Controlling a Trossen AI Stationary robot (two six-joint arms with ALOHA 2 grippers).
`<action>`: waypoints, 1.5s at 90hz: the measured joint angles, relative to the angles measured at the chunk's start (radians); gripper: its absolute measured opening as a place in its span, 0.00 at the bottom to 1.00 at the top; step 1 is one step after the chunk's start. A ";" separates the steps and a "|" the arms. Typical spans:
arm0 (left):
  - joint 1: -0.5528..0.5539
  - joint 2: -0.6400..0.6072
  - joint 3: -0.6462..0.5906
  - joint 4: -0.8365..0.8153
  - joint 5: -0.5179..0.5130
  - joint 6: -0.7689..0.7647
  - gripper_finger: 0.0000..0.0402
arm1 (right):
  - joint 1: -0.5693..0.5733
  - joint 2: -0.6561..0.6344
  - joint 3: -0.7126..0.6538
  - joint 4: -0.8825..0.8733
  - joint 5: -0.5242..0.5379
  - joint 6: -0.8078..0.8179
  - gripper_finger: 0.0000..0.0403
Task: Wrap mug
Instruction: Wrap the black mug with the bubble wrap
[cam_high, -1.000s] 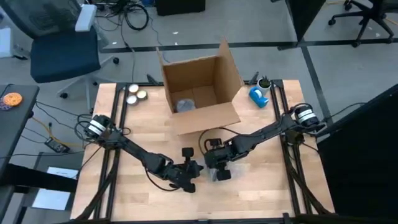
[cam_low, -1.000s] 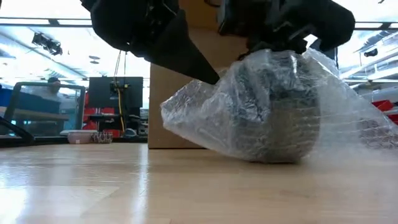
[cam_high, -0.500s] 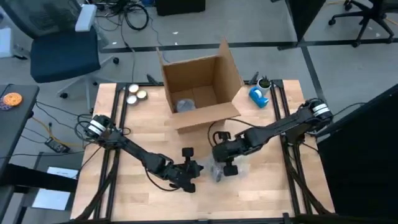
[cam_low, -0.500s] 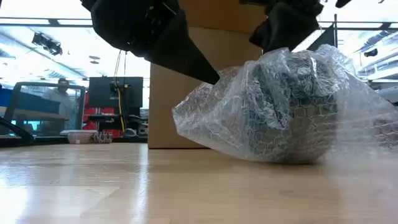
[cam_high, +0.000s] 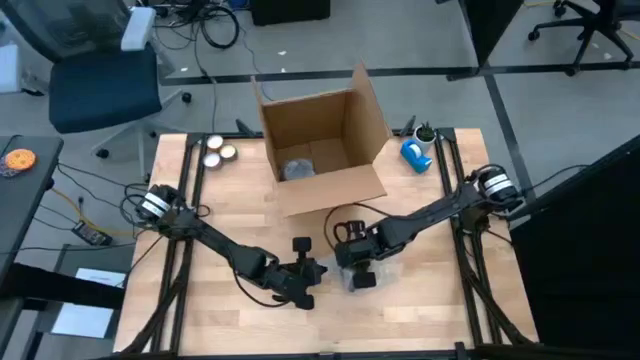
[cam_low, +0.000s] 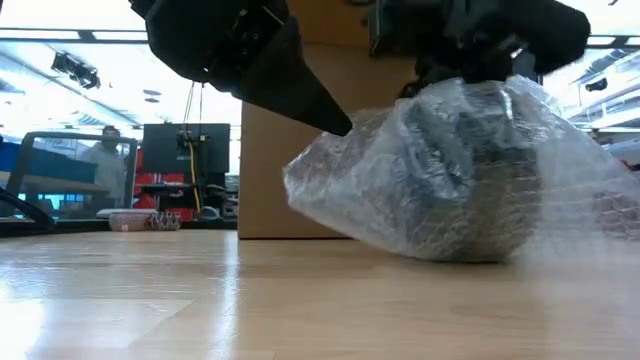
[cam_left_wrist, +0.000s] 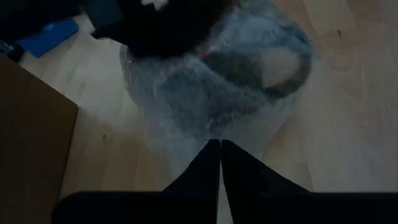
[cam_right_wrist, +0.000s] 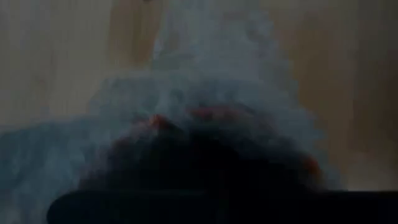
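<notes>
The mug (cam_low: 470, 180) is dark and wrapped in clear bubble wrap (cam_low: 340, 185). It lies as one bundle (cam_high: 352, 276) on the wooden table, near the middle. My left gripper (cam_left_wrist: 219, 148) is shut and empty by the bundle's left end, seen in the low view as a dark point (cam_low: 335, 122). My right gripper (cam_high: 357, 262) is over the top of the bundle (cam_low: 470, 45). In its own wrist view only blurred wrap (cam_right_wrist: 205, 93) shows. My left gripper holds nothing between its two shut fingers, at the bundle's left side. The fingers slant down from the table's left. The wrap runs on past the fingertips (cam_low: 345, 128), and the bundle rests on the table.
An open cardboard box (cam_high: 325, 150) stands at the far middle with a wrapped item (cam_high: 297, 170) inside. A blue tape dispenser (cam_high: 416, 153) is at the far right and three round tins (cam_high: 220, 150) at the far left. A person (cam_low: 105, 155) stands in the room behind.
My right gripper has shifted slightly and stayed over the bundle. The wrapped mug has shifted a little to the right and tipped. My left gripper has stayed still, shut and empty.
</notes>
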 joint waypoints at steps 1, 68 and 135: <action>0.000 0.000 0.000 -0.001 0.000 0.000 0.00 | 0.000 0.003 0.000 0.000 -0.001 0.000 0.00; 0.000 0.000 0.000 -0.019 -0.003 0.001 0.00 | 0.034 -0.128 -0.003 -0.049 -0.010 0.079 0.00; -0.009 -0.019 0.082 -0.209 -0.041 0.008 0.00 | 0.033 -0.133 -0.003 -0.102 -0.056 0.076 0.00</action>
